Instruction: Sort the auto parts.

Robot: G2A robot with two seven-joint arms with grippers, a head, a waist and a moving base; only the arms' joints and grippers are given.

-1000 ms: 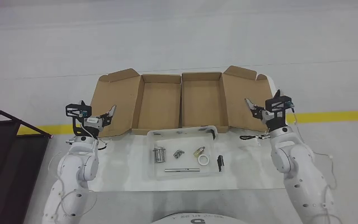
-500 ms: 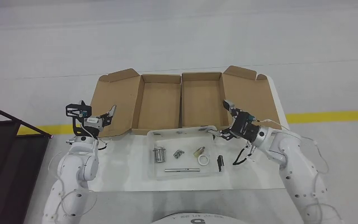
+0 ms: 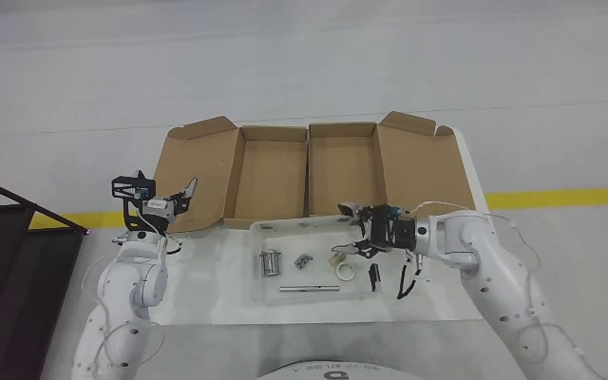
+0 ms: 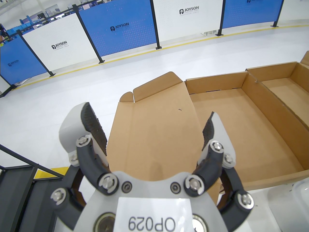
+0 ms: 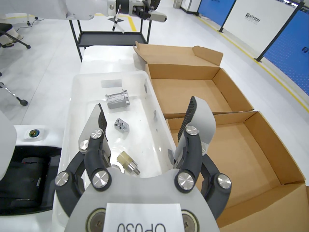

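A clear tray at the table's front holds a grey ribbed cylinder, a small grey bracket, a brass-and-steel fitting, a white ring, a black part and a thin rod. My right gripper hangs open over the tray's right far corner. Its wrist view looks past the right gripper at the cylinder, bracket and fitting. My left gripper is open at the table's left, facing the box flap.
Two open cardboard boxes lie side by side behind the tray, flaps spread outward. A black cart stands left of the table. A black cable dangles from the right arm near the tray's right end.
The right arm has swung from the table's right edge leftward and down, ending over the tray's right end. The left arm has stayed put.
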